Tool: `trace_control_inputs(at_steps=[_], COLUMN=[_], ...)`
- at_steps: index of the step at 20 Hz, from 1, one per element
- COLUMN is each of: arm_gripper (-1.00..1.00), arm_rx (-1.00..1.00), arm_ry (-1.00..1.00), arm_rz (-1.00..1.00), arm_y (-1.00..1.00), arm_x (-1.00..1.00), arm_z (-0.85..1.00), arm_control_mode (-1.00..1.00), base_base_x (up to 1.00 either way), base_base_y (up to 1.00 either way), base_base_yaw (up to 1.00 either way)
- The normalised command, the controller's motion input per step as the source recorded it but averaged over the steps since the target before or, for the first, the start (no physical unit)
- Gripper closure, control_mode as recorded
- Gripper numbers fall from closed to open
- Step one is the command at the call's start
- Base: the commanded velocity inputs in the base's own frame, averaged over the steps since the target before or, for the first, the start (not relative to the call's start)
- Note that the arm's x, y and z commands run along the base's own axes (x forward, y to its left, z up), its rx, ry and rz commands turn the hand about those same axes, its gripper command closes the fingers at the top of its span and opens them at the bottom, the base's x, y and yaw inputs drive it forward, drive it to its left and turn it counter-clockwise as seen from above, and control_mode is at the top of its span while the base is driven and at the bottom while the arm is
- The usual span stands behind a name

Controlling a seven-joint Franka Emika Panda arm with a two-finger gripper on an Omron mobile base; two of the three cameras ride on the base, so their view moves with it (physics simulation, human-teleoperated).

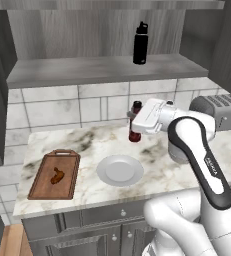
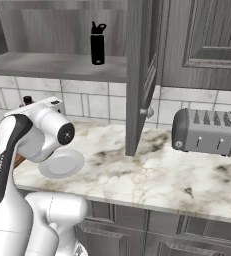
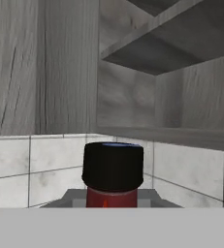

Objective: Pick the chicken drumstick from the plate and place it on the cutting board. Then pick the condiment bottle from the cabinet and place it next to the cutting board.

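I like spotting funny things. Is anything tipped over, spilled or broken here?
Nothing is spilled or broken. The chicken drumstick lies on the cutting board, the plate sits bare, and the condiment bottle is upright at the claw above the counter.

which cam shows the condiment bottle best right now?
Left base view: the condiment bottle shows from dark cap to red body, in the pincer in front of the tiled wall, right of the cutting board. Hand view gives a close-up of cap and red neck. Right base view: just the cap behind the arm.
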Motion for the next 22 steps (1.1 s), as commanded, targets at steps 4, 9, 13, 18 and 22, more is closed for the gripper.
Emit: trace_control_inputs(at_steps=[4,9,13,18,22], arm_gripper=[1.00,1.00,1.00,1.00,1.00], arm_rx=[0.00,0.00,0.00,0.00,0.00], arm_ry=[0.00,0.00,-0.01,-0.06,-0.05], arm_rz=[0.08,0.07,0.07,0.06,0.02], arm_y=[-0.04,-0.05,-0.06,-0.08,-0.10], arm_x=[0.00,0.00,0.00,0.00,0.00], arm_z=[-0.25,-0.37,-0.35,-0.39,-0.20], arm_control_mode=[-1.00,-1.00,-1.00,-1.00,-1.00], base_base_x=[0.00,0.00,0.00,0.00,0.00], base_base_y=[0.00,0.00,0.00,0.00,0.00], base_base_yaw=[0.00,0.00,0.00,0.00,0.00])
